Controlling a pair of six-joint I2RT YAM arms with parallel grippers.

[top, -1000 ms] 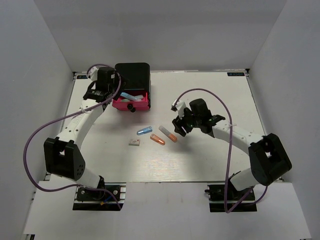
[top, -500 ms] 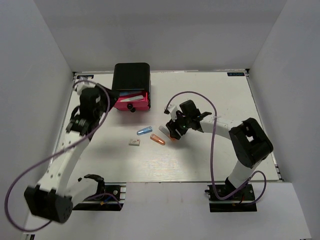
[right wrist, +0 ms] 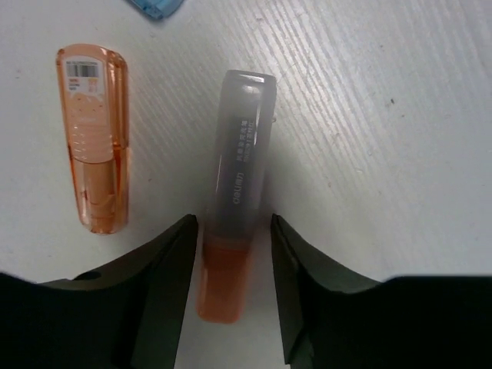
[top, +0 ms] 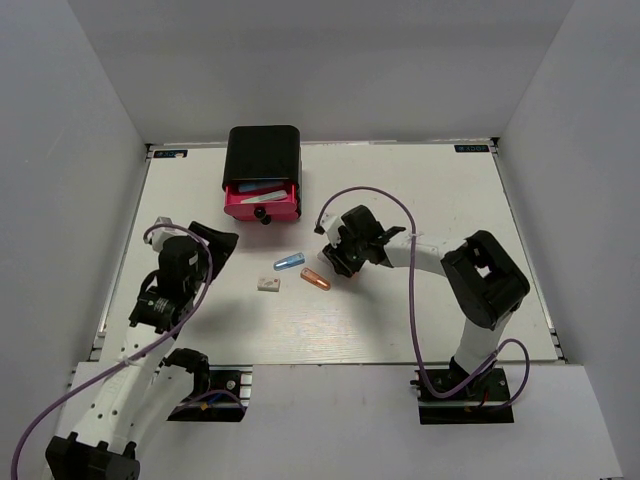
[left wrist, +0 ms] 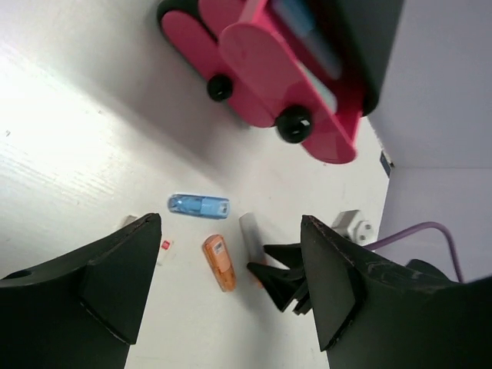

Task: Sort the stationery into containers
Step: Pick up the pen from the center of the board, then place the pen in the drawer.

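Gaps, slim ones, show between the right fingers and the orange-grey pen they straddle: the fingers stand apart, clamped on nothing. That pen lies flat on the tabletop and runs up the middle of the wrist view, its orange end low between the two tips and its grey end toward the top. Just outside the left-hand finger lies the orange pen, and a corner of the light blue pen shows at the top edge. From above, the white block sits at the lower left of that group. The black box stands at upper centre with one pink-red drawer pulled out, blue pieces inside. Spread wide and holding nothing, the left fingers sit at the lower left of the overhead frame. Half a second ago that arm was higher, nearer the box, and the right fingers were slightly further right. The grey barrel carries white print too small to read; the orange pen bears a barcode label at its upper end
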